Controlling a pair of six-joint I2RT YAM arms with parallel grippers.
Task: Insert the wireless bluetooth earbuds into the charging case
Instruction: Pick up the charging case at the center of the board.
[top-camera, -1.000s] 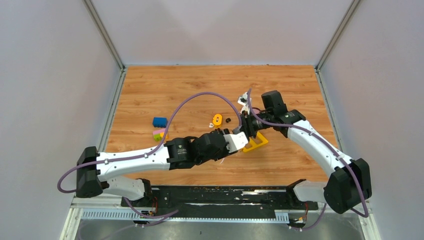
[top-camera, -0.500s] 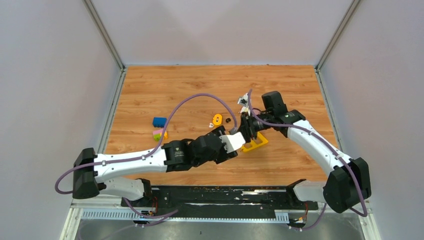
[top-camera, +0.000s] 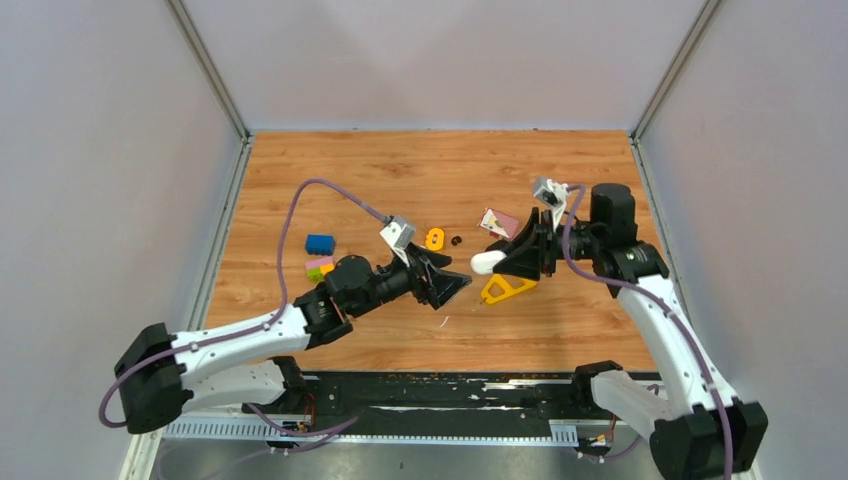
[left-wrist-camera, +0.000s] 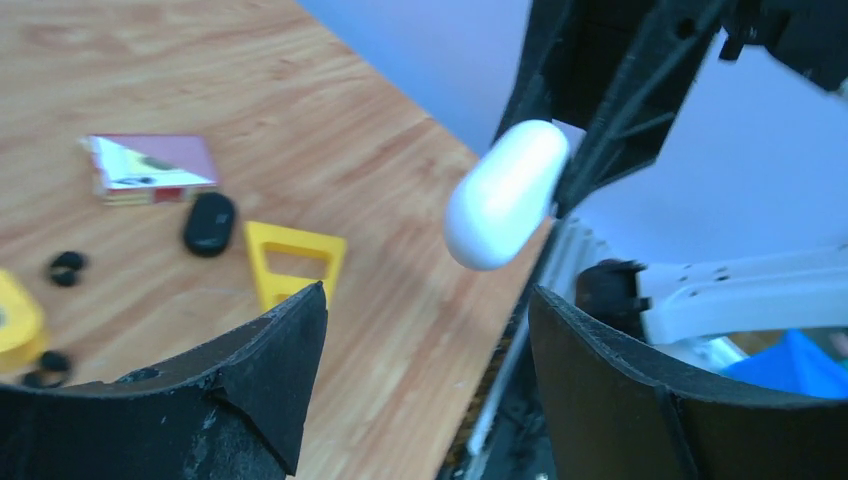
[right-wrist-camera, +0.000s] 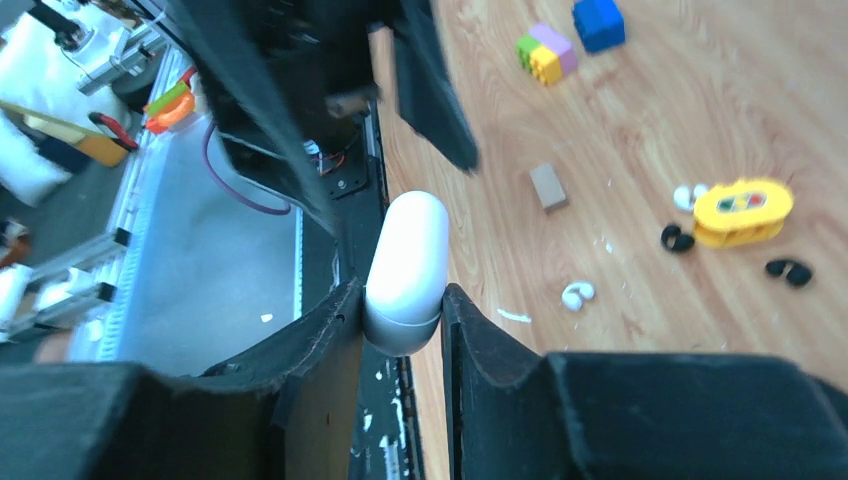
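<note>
The white pill-shaped charging case (right-wrist-camera: 405, 262) is closed and sticks out from between the fingers of my right gripper (right-wrist-camera: 403, 300), which is shut on its lower end. From above, the case (top-camera: 487, 262) hangs over the table beside the yellow triangle (top-camera: 507, 289). My left gripper (left-wrist-camera: 425, 300) is open and empty, a little left of the case (left-wrist-camera: 505, 195) and apart from it. Earbuds lie loose on the wood: one white (right-wrist-camera: 577, 293), a white pair (right-wrist-camera: 688, 195), and two black ones (right-wrist-camera: 677, 238) (right-wrist-camera: 789, 271).
A yellow oval piece (top-camera: 435, 239) lies by the earbuds. A red and white box (left-wrist-camera: 150, 168) and a black oval object (left-wrist-camera: 209, 222) sit beyond the triangle. A tan block (right-wrist-camera: 547, 186), a blue brick (top-camera: 319, 243) and a pink-green-yellow brick (top-camera: 318, 268) lie to the left.
My left gripper has opened, let go of the white case and moved up. My right gripper closed on the case and carried it slightly right as its arm swung outward.
</note>
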